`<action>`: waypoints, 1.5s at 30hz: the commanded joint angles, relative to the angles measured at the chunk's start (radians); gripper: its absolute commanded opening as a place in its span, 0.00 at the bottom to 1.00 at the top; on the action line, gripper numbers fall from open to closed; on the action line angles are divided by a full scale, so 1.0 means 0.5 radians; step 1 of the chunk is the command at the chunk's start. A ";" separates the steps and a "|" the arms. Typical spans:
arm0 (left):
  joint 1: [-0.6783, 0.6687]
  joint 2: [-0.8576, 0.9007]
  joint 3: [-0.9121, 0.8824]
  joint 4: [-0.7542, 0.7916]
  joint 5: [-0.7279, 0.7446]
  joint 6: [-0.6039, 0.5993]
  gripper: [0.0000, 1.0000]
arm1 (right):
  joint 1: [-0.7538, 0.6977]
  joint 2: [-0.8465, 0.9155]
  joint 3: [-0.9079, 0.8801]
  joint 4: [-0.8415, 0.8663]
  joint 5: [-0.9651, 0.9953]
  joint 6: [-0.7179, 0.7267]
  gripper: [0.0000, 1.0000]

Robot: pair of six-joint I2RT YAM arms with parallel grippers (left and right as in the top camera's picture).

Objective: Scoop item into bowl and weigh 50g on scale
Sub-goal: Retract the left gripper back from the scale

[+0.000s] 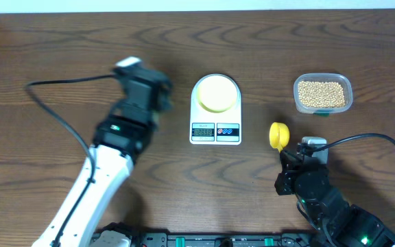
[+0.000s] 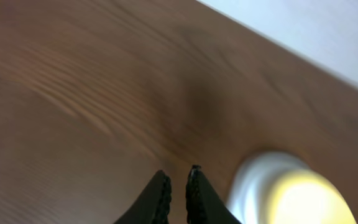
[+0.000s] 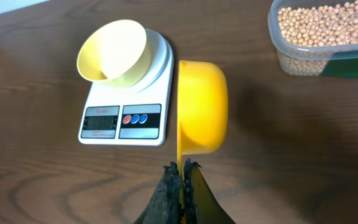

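Reading the overhead view with the scale (image 1: pixel 215 130) as dial centre, the table (image 1: pixel 60 48) ends in a pale strip along 12 o'clock and a corner near 10 o'clock. Bare wood spreads widest toward 8 and 9 o'clock.

The bowl (image 1: pixel 217 92) sits on the scale's round platform. At 3 o'clock, well apart, the clear tub (image 1: pixel 297 92) holds the beans (image 1: pixel 322 93), too many to count.

At 4 o'clock is the measuring spoon (image 3: pixel 202 106), its thin handle pinched between the fingers of the right gripper (image 3: pixel 180 167). Bare wood separates it from both tub and scale.

The left gripper (image 2: pixel 178 177) hovers at 9 o'clock, just beside the scale. Its fingers seem a sliver apart and grip nothing, though that wrist view is blurred.

Count: one scale, one bowl, one tub, one spoon, two arms.
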 commanded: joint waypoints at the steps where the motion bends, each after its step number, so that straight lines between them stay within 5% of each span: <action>1: 0.340 0.066 -0.007 0.127 -0.092 0.019 0.14 | -0.012 0.061 0.024 -0.028 0.043 -0.036 0.01; 12: 0.779 0.317 -0.007 0.270 -0.092 0.020 0.14 | -0.013 0.309 0.022 -0.147 -0.047 0.661 0.01; 25: 0.758 0.410 -0.007 0.736 0.133 0.060 0.14 | -0.222 0.350 0.022 -0.111 -0.021 0.711 0.01; 32: 0.479 0.408 0.016 0.780 0.398 0.539 0.15 | -0.267 0.350 0.022 -0.110 -0.021 0.379 0.01; 45: -0.315 0.117 0.018 0.352 0.622 0.543 0.17 | -0.265 0.350 0.022 -0.113 -0.446 0.053 0.01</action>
